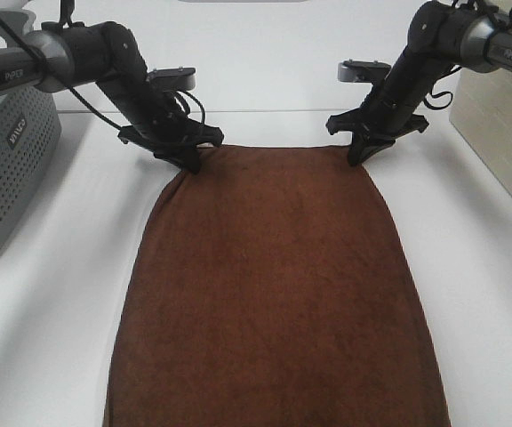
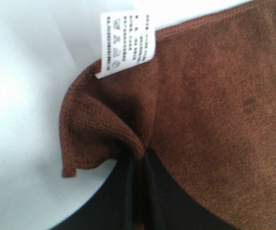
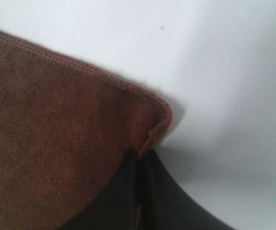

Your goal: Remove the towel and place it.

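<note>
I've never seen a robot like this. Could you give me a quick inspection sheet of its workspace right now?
Surface: white table, towel over its middle.
Job's things: brown towel spread flat; white tag at the left-gripped corner.
Clutter: nothing seen.
Grippers: left gripper and right gripper each shut on a far towel corner.
Cables: black cable looped at the left wrist.
Surroundings: grey perforated box left, beige box right.

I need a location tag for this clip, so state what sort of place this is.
Probably a robotics lab test bench: a plain white table, the left pincer and right pincer each clamping the towel, and a grey perforated case alongside.
</note>
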You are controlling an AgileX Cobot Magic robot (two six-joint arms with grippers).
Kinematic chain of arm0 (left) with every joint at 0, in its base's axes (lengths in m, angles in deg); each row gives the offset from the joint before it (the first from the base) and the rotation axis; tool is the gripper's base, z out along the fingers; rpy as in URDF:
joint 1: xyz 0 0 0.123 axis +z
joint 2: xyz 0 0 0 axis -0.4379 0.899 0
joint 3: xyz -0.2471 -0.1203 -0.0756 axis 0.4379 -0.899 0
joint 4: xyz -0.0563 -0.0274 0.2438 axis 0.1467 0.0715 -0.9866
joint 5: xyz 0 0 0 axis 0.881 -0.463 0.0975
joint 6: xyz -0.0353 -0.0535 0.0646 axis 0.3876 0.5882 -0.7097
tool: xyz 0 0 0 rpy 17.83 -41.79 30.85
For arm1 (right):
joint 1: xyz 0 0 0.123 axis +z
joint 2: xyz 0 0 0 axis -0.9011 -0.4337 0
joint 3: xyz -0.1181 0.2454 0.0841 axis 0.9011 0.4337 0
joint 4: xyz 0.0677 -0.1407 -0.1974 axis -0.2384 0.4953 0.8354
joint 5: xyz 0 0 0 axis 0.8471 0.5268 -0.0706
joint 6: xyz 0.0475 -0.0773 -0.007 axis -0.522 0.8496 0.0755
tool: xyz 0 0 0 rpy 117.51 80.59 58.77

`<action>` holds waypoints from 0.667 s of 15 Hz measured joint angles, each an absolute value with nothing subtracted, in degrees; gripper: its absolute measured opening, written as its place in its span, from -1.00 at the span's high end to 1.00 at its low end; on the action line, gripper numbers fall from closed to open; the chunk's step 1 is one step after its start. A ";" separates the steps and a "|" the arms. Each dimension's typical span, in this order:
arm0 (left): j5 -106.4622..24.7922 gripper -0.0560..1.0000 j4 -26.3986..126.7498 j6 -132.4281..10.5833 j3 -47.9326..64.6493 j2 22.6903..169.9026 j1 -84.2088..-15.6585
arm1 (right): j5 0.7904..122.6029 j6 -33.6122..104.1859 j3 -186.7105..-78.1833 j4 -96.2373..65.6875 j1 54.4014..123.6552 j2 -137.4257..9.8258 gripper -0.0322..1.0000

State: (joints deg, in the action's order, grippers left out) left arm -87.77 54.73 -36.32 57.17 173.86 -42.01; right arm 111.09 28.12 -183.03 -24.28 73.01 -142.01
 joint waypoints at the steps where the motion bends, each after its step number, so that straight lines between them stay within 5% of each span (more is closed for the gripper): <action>1: -87.14 0.89 53.92 -36.83 58.03 174.03 -42.01 | 109.20 28.12 -183.15 -23.71 73.01 -142.01 0.92; 10: -75.45 0.89 51.40 -37.64 65.14 174.54 -42.01 | 99.17 28.12 -189.62 -21.88 73.01 -142.47 0.92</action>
